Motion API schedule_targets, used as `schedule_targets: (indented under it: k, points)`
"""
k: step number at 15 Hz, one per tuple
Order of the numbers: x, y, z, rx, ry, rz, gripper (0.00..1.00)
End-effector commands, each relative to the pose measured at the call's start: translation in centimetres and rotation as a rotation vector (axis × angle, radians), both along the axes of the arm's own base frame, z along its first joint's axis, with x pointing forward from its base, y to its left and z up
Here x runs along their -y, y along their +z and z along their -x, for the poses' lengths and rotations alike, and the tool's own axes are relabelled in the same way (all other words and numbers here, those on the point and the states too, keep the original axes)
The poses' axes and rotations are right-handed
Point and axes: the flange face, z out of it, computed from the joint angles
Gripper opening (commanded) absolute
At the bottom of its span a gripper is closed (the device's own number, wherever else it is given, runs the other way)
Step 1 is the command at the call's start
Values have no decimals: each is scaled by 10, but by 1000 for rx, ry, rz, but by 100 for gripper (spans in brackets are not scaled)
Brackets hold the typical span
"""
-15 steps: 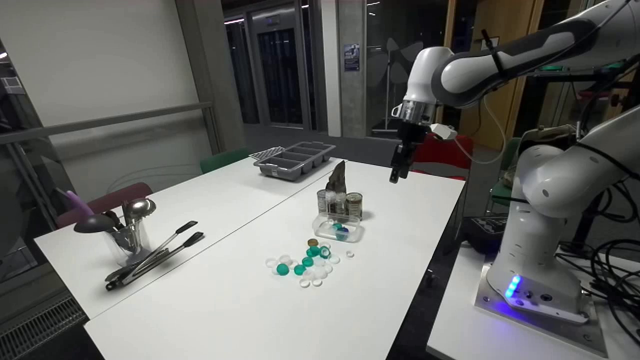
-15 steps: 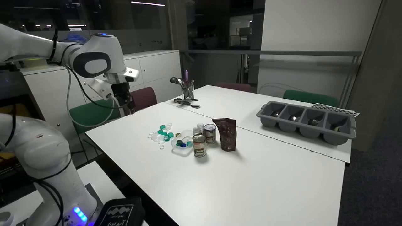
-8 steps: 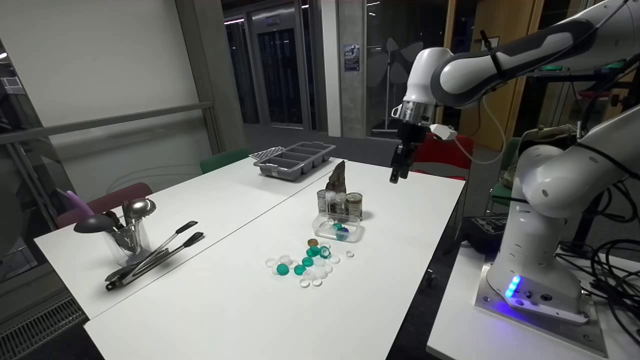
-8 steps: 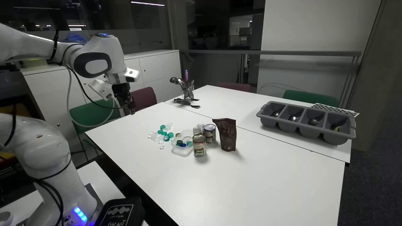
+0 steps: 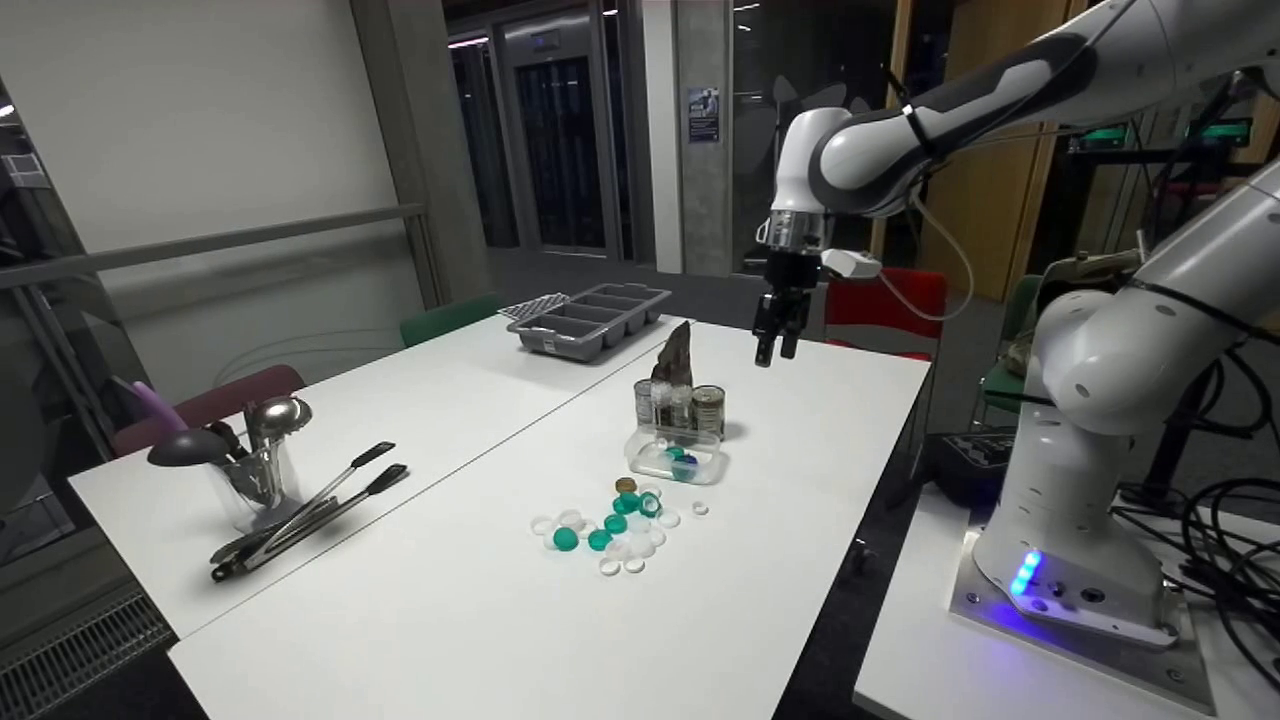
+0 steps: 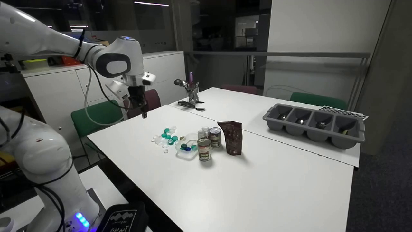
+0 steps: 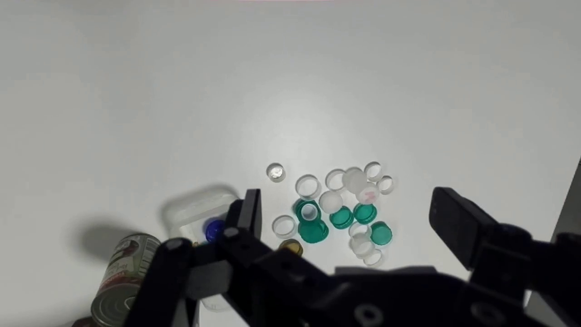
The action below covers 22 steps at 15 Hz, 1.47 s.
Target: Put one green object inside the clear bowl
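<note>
Several green caps lie mixed with white and clear caps on the white table. Several green caps show in each exterior view, and several in the wrist view. The clear bowl (image 5: 645,468) stands beside them, holding a few green caps (image 6: 183,146) and a blue cap (image 6: 187,149). In the wrist view the bowl (image 7: 199,210) is partly hidden behind a finger. My gripper (image 5: 777,355) is open and empty, high above the table, apart from everything. In the wrist view the cap pile lies between its fingers (image 7: 454,227), well below.
Cans (image 6: 204,149) and small clear jars (image 5: 661,395) stand against the bowl's side. A brown pouch (image 6: 232,137) stands behind them. A grey compartment tray (image 6: 317,135) sits at the table's far part. Tongs (image 5: 320,515) lie near a cup of utensils (image 6: 192,95).
The arm and gripper have moved left in one exterior view and right in the other, further over the table. Both fingers now show apart. The caps and bowl have not moved.
</note>
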Motion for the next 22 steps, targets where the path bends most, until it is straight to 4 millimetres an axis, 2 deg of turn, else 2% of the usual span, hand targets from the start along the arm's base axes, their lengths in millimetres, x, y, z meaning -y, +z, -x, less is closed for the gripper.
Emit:
schedule_targets:
  k: [1,5,9,10,11,12,14,18,22]
  points:
    - [-8,4,-49,-18,22,4,100]
    - [-37,3,-97,-51,63,25,100]
    - [-59,-21,-147,-134,107,25,100]
    - [-63,-25,-151,-153,133,17,100]
    - [-57,-21,-130,-109,97,31,100]
    - [-59,-27,-137,-124,100,31,100]
    - [-60,-33,-138,-134,101,32,100]
    - [-59,-26,-136,-119,100,32,100]
    - [-50,-57,-167,-177,110,23,100]
